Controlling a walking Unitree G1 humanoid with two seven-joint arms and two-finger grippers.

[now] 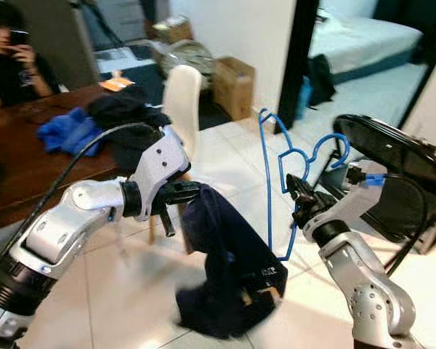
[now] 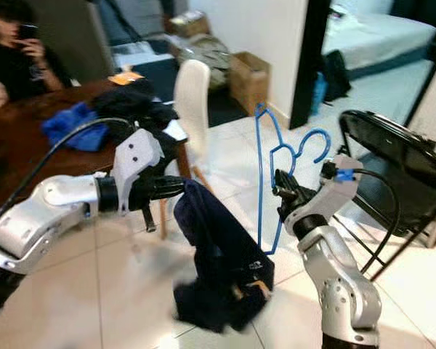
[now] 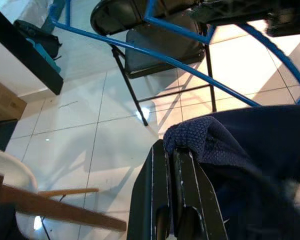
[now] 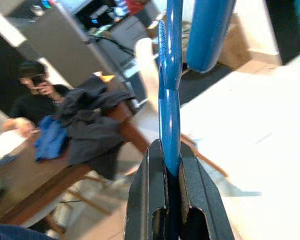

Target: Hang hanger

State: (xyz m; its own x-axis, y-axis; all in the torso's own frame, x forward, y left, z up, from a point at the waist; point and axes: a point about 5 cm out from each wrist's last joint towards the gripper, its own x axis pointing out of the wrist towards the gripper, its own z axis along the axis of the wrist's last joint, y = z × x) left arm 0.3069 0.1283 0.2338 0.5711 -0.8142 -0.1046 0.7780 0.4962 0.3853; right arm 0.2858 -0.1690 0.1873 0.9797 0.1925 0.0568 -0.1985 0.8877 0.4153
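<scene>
My right gripper [image 1: 294, 190] is shut on a thin blue hanger [image 1: 268, 182] and holds it upright in front of me, hook to the right. In the right wrist view the hanger bar [image 4: 170, 110] sits clamped between the two black fingers [image 4: 142, 195]. To its left, my left gripper [image 1: 192, 190] is shut on the top edge of a dark navy garment [image 1: 229, 269], which hangs down towards the tiled floor. The garment's knit edge [image 3: 200, 135] bunches at the fingertips in the left wrist view. Garment and hanger hang side by side, a short gap apart.
A black folding chair [image 1: 400, 167] stands close on my right. To the left is a wooden table [image 1: 29, 167] with piled clothes [image 1: 120, 109], a white chair [image 1: 182, 94] beside it and a seated person [image 1: 11, 62]. A cardboard box [image 1: 234, 83] sits by the far wall.
</scene>
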